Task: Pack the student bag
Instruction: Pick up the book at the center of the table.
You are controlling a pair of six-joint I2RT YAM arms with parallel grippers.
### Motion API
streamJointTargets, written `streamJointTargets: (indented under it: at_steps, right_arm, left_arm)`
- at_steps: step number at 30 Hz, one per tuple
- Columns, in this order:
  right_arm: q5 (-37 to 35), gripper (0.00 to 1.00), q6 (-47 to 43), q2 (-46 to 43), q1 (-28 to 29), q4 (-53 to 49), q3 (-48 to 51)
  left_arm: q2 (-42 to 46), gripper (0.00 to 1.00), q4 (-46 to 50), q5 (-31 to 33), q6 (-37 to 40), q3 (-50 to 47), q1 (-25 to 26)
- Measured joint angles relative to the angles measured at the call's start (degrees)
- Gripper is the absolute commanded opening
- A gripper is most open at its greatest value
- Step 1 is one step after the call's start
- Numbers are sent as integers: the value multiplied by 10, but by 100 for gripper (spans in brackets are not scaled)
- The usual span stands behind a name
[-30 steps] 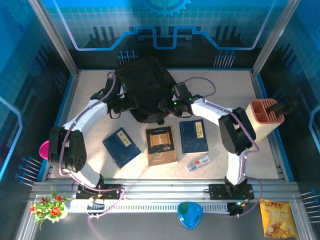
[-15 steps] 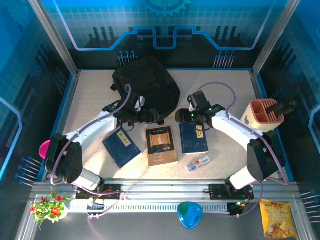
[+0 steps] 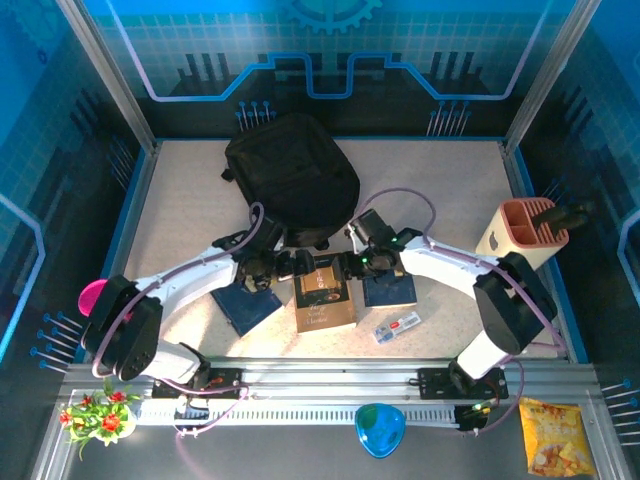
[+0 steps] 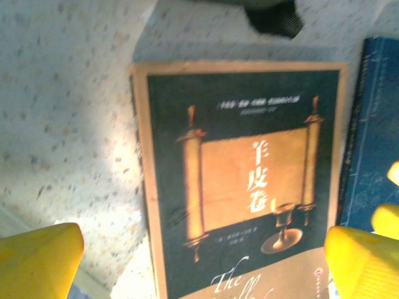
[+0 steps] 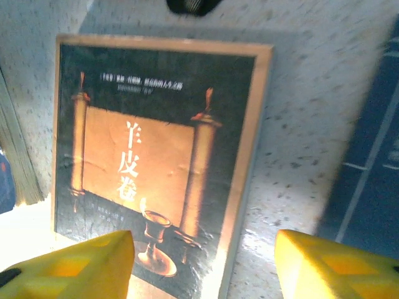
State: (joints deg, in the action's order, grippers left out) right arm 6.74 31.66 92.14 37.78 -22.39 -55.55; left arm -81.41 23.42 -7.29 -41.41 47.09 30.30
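Student bag (image 3: 292,180) is sitting at the back of the table (image 3: 180,200). Both arms are moving away from it. The left gripper (image 3: 297,265) and right gripper (image 3: 352,264) are now hanging wide open over the brown book (image 3: 323,295), likely getting ready to lift it. Three books are waiting: this one, the left blue book (image 3: 240,305) and the right blue book (image 3: 392,290).

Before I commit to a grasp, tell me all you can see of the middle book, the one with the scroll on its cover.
The middle book looks like a thin paperback. It lies flat, cover up, on the speckled table, between the left blue book and the right blue book, just in front of the student bag. Its dark cover has a tan border and shows an unrolled scroll, a goblet, Chinese characters and white English script lower down. The left gripper and right gripper hover open above it; nothing grips it.
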Motion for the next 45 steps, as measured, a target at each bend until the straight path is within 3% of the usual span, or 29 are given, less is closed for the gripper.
streamJointTargets:
  at_steps: [5,19,29,35,45]
  right_arm:
    - [17,46,13,46,10,15,1]
    - [12,38,33,74,10,19,1]
    - [19,34,39,76,8,21,0]
    - [40,30,57,75,-6,45,14]
    - [67,28,99,52,-31,132,71]
  left_arm:
    - [9,85,-10,-9,-26,-30,3]
    - [-36,52,-64,-55,-52,-58,10]
    - [-60,58,-95,-83,-47,-58,10]
    - [-62,57,-107,-106,-22,-66,6]
    - [40,55,-178,-167,-28,-133,4]
